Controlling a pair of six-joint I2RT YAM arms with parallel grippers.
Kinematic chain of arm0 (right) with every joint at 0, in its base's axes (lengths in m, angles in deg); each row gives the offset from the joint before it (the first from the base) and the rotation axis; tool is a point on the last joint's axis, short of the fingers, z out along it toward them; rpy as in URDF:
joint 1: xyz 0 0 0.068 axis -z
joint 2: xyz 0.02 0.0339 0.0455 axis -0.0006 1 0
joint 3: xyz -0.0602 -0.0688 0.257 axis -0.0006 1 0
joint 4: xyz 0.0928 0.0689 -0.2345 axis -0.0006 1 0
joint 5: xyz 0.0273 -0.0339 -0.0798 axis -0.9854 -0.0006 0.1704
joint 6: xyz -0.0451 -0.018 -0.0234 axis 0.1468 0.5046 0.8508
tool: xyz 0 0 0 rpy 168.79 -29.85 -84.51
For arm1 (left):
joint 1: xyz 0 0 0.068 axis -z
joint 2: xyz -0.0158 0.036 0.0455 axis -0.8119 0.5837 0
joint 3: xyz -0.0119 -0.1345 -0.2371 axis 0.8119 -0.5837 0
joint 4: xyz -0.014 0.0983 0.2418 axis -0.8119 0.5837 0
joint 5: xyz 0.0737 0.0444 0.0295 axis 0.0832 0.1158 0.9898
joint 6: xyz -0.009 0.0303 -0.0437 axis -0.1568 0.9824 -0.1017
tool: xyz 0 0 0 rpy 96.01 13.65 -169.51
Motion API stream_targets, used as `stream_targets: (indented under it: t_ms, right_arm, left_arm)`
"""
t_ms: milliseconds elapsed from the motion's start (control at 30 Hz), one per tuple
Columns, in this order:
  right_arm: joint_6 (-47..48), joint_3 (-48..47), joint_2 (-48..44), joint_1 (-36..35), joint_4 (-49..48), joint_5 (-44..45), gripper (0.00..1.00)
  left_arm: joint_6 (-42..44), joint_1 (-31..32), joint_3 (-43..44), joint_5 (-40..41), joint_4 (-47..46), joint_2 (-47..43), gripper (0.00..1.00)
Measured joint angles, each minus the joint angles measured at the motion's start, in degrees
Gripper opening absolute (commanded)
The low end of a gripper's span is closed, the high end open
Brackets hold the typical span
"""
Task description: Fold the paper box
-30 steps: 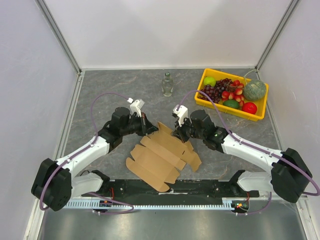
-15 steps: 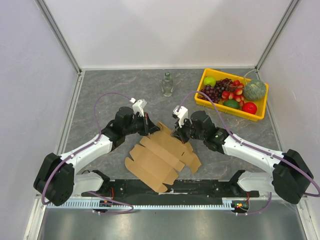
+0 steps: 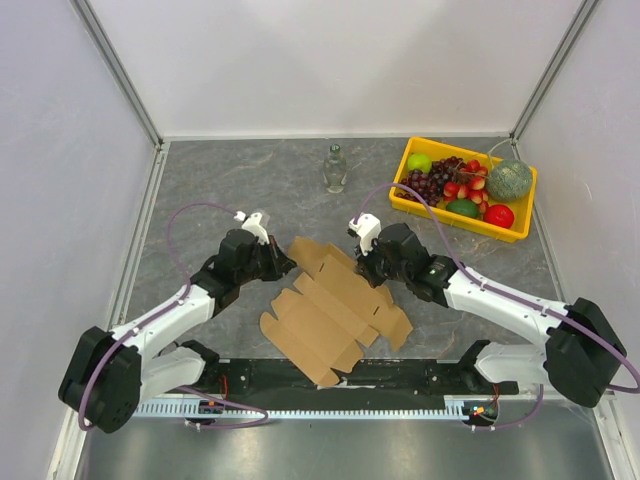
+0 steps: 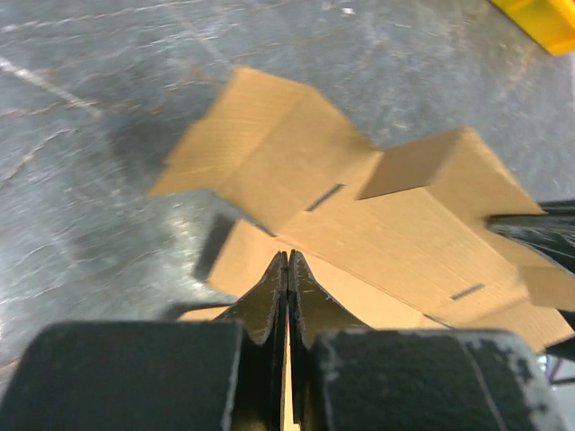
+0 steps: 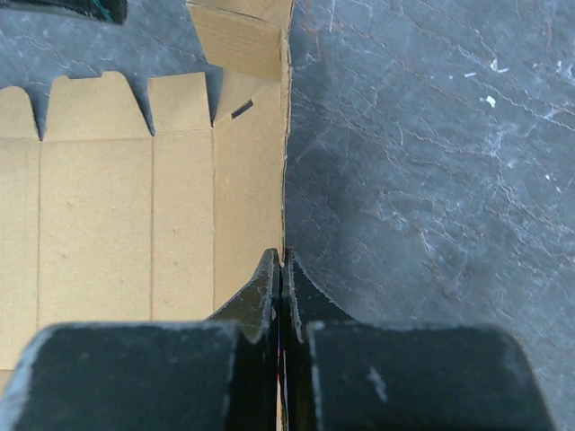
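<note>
Change since the earlier view: the left gripper (image 3: 284, 263) has drawn back toward the left and near side, and the far corner of the paper box (image 3: 330, 310) now reaches further left. Item, paper box: flat brown die-cut sheet with flaps and slots, lying at table (image 3: 220, 180) centre between the two arms, its far flaps partly raised off the surface. Item, left gripper: jaws fully closed, nothing held between the fingers (image 4: 269, 296), just off the sheet's far-left side. Item, right gripper (image 3: 368, 270): jaws likewise closed, nipping the sheet's far-right edge, as the right wrist view shows the edge running straight into the fingertips (image 5: 266, 285). Item, yellow tray (image 3: 480, 228): far-right corner, holding assorted fruit, well apart from the sheet. Item, glass bottle (image 3: 335, 168): upright, at the far middle of the table, apart from both arms.
</note>
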Motion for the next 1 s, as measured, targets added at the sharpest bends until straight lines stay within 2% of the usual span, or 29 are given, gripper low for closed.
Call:
stream_targets:
  t_ms: [533, 1000]
  right_arm:
    - [0.07, -0.11, -1.07, 0.00, 2.05, -0.59, 0.00]
    - [0.61, -0.11, -3.17, -0.04, 2.10, -1.99, 0.00]
  left_arm:
    - [-0.28, -1.25, -1.14, 6.34, 0.09, 8.46, 0.02]
    - [0.96, -1.25, -0.39, 4.59, -1.62, 16.85, 0.02]
